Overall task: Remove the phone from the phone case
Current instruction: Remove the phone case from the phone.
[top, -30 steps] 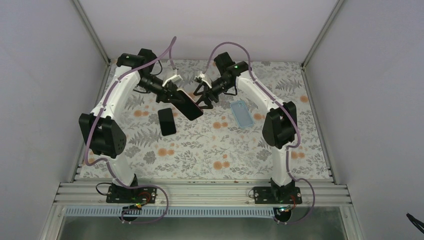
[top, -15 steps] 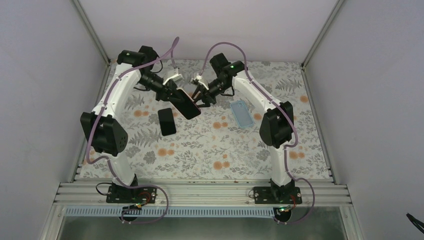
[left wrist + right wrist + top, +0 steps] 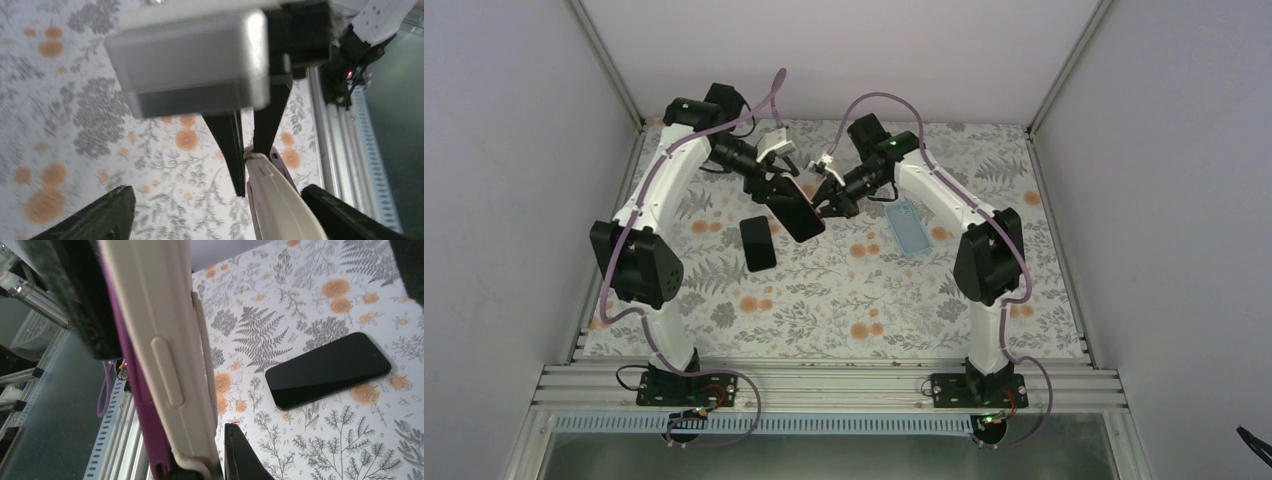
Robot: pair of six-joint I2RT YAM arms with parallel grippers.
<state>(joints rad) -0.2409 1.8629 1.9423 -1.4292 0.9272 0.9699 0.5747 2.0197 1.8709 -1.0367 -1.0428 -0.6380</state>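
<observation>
A phone in a cream phone case (image 3: 800, 212) hangs tilted above the table between the two arms. My right gripper (image 3: 826, 203) is shut on its right edge. In the right wrist view the cream phone case (image 3: 165, 365) runs down between the right gripper (image 3: 207, 465) jaws, and the phone's purple edge (image 3: 145, 440) shows along it. My left gripper (image 3: 776, 183) stands open beside the phone. In the left wrist view the left gripper (image 3: 217, 190) has its fingers spread wide on either side of the phone case (image 3: 280, 200), without touching it.
A bare black phone (image 3: 758, 243) lies flat on the flowered table (image 3: 844, 290) just below the held one, also seen as a black phone (image 3: 327, 370) in the right wrist view. An empty blue case (image 3: 907, 225) lies to the right, near the right arm.
The left gripper, which was shut on the cased phone, has opened and let go. The right gripper has shut on the phone's right edge and now holds it alone.
</observation>
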